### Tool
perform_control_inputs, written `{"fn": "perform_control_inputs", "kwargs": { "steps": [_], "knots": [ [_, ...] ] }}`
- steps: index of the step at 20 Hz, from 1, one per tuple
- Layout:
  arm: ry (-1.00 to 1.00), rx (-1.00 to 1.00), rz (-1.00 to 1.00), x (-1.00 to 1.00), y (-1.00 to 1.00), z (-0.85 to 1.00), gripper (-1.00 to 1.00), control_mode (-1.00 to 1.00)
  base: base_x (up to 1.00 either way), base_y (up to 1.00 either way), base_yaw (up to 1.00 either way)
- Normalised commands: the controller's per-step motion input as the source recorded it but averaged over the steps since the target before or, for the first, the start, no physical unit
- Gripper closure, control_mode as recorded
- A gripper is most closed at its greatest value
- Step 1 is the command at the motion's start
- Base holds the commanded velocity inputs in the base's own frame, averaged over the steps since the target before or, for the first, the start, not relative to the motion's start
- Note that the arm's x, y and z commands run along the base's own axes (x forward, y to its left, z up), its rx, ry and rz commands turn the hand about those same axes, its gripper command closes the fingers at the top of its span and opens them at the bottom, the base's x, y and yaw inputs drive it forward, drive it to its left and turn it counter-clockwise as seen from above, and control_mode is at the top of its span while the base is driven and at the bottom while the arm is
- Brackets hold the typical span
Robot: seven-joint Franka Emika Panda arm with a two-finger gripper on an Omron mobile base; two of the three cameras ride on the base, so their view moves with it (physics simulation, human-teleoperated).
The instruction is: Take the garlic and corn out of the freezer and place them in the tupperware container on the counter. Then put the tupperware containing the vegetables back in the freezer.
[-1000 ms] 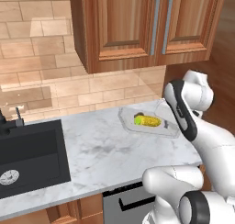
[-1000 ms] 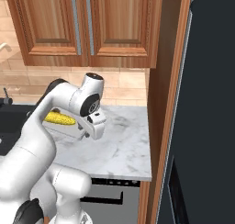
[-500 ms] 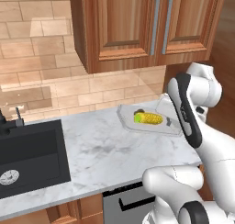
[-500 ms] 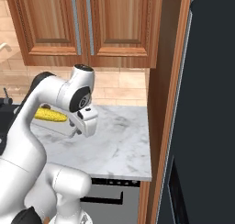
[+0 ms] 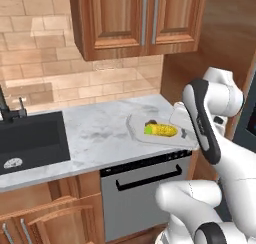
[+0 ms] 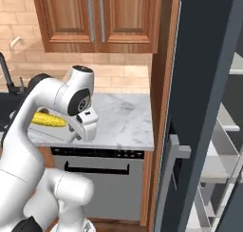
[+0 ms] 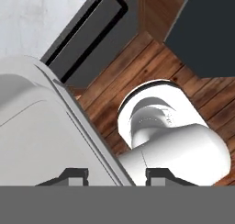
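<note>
The clear tupperware container [image 5: 139,133] is held level at the counter's [image 5: 95,130] right front edge, partly overhanging it. The yellow corn [image 5: 161,131] lies in it, also seen as the corn [image 6: 47,119] from the right. A small dark lump sits at the cob's left end; I cannot tell whether it is the garlic. My gripper [image 6: 81,131] is shut on the container's right rim, and in the hand view that rim [image 7: 87,131] runs down between the gripper's [image 7: 117,173] tips. The freezer [image 6: 204,83] stands open on the right, with pale shelves [image 6: 223,164] showing.
A black sink [image 5: 30,143] with a dark faucet [image 5: 7,110] is set in the counter's left part. A grey dishwasher [image 5: 145,188] sits under the counter. Wooden wall cabinets [image 5: 140,18] hang above. A wood panel [image 6: 161,107] separates counter and freezer.
Both base views have shifted: the counter now sits farther off and the open freezer door has come into the right view. The arm has drawn the container with the corn toward the counter's edge.
</note>
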Motion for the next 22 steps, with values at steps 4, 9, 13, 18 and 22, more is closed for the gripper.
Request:
{"fn": "perform_control_inputs", "kwargs": {
  "steps": [4, 9, 13, 18, 22],
  "knots": [
    [0.0, 0.0, 0.0, 0.0, 0.0, 0.0, 1.0, 1.0, -1.0, 0.07, -0.06],
    [0.0, 0.0, 0.0, 0.0, 0.0, 0.0, 1.0, 1.0, -1.0, 0.06, -0.07],
    [0.0, 0.0, 0.0, 0.0, 0.0, 0.0, 1.0, 1.0, -1.0, 0.02, -0.06],
    [0.0, 0.0, 0.0, 0.0, 0.0, 0.0, 1.0, 1.0, -0.73, -0.04, -0.07],
    [0.0, 0.0, 0.0, 0.0, 0.0, 0.0, 1.0, 1.0, -0.1, -0.47, -0.02]
  ]
}}
